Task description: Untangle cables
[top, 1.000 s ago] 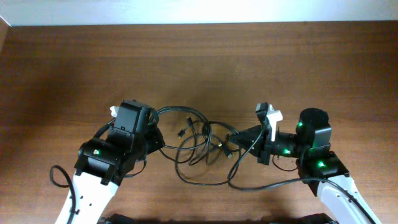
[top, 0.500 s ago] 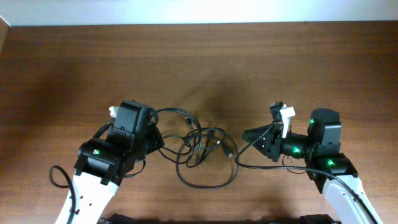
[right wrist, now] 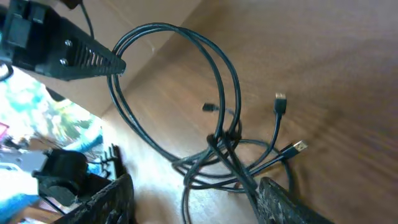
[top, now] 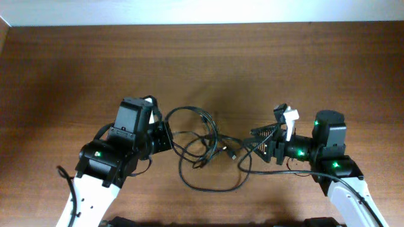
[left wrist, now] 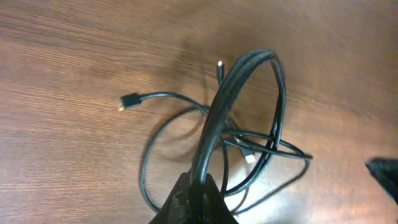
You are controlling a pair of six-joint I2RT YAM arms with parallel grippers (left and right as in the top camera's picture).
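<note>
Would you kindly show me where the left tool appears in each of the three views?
Overhead: left tool left of centre, shut on cables.
Left wrist: tool at bottom centre.
Right wrist: tool at top left.
Shared landmark: the big loop it holds.

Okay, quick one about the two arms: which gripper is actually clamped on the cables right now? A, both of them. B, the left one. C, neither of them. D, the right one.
B: in the left wrist view the left gripper is closed on a bundle of the cables, while the right wrist view shows the right gripper with its fingers spread wide, pinching nothing.
</note>
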